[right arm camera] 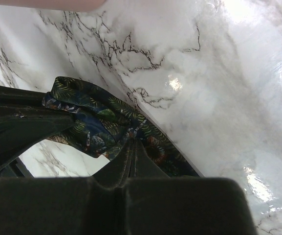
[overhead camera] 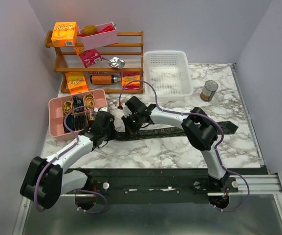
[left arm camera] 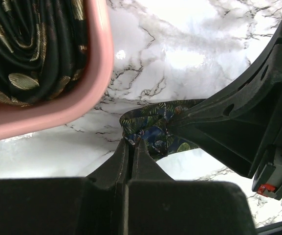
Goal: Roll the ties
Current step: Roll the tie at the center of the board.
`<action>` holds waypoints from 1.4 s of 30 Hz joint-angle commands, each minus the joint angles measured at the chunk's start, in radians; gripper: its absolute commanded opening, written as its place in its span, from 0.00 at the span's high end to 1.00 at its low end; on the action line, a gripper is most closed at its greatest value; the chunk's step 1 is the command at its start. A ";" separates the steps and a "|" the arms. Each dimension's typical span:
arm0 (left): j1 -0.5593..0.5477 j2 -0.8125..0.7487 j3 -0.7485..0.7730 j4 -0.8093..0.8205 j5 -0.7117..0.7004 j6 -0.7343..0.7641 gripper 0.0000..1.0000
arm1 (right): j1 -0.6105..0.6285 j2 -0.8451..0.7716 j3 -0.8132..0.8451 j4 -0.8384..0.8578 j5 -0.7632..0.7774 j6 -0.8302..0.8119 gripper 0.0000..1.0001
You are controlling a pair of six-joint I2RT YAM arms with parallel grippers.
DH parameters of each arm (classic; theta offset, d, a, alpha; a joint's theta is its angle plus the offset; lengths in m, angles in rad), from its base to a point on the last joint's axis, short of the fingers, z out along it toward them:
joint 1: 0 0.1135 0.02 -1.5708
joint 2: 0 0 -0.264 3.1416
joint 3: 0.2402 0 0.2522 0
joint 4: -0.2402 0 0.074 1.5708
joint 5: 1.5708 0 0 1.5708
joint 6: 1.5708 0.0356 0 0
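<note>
Just past the near edge of the desk [overhead camera: 145, 156], both arms reach in toward the left-middle and meet over one end of the tie [overhead camera: 175, 132]. On that end the left tool [left arm camera: 131, 144] is pinched narrow, holding a crumpled bunch of the leaf-patterned cloth. The right tool [right arm camera: 133, 143] is closed tight on the same bunch from the opposite side, so the two grips sit almost touching. From there the tie's long axis runs away to the robot's right, roughly parallel to the near edge, flat on the desk and ending well apart from the tools beside the right arm's elbow. Any rolling would, by my reading, have to travel rightward along that length. Both tools are equally near the gripped end, but the right forearm lies over the stretch still to be taken up. That forearm hides part of the tie from above. The wrist views show the bunch, and I cannot tell whether it is a first turn or just a fold. Farther left, just beside the left tool, the pink tray [overhead camera: 57, 126] holds a dark roll of cloth [left arm camera: 28, 54], likely another tie, though its compartment is unclear.
</note>
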 commanded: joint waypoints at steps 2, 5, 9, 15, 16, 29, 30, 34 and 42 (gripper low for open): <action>-0.041 0.024 0.050 -0.077 -0.117 0.024 1.00 | 0.001 -0.006 0.010 -0.031 -0.012 -0.004 1.00; -0.064 0.043 0.073 -0.095 -0.151 0.022 1.00 | 0.001 -0.006 0.018 -0.031 -0.028 -0.001 0.99; -0.087 0.069 0.109 -0.121 -0.177 0.024 1.00 | 0.001 -0.003 0.021 -0.029 -0.041 0.005 1.00; -0.104 0.083 0.135 -0.144 -0.203 0.024 1.00 | 0.001 -0.022 0.013 -0.025 -0.041 0.008 0.99; -0.107 0.084 0.138 -0.147 -0.210 0.024 1.00 | 0.003 -0.022 0.016 -0.022 -0.042 0.009 0.99; -0.145 0.138 0.202 -0.177 -0.241 0.033 1.00 | 0.004 -0.008 0.031 -0.011 -0.073 0.022 0.99; -0.148 0.142 0.205 -0.180 -0.244 0.033 1.00 | 0.003 -0.008 0.033 -0.011 -0.072 0.022 1.00; -0.158 0.156 0.222 -0.184 -0.253 0.035 1.00 | 0.004 0.010 0.048 -0.009 -0.076 0.026 0.99; -0.187 0.178 0.265 -0.183 -0.261 0.033 1.00 | 0.006 0.049 0.056 -0.002 -0.101 0.034 0.99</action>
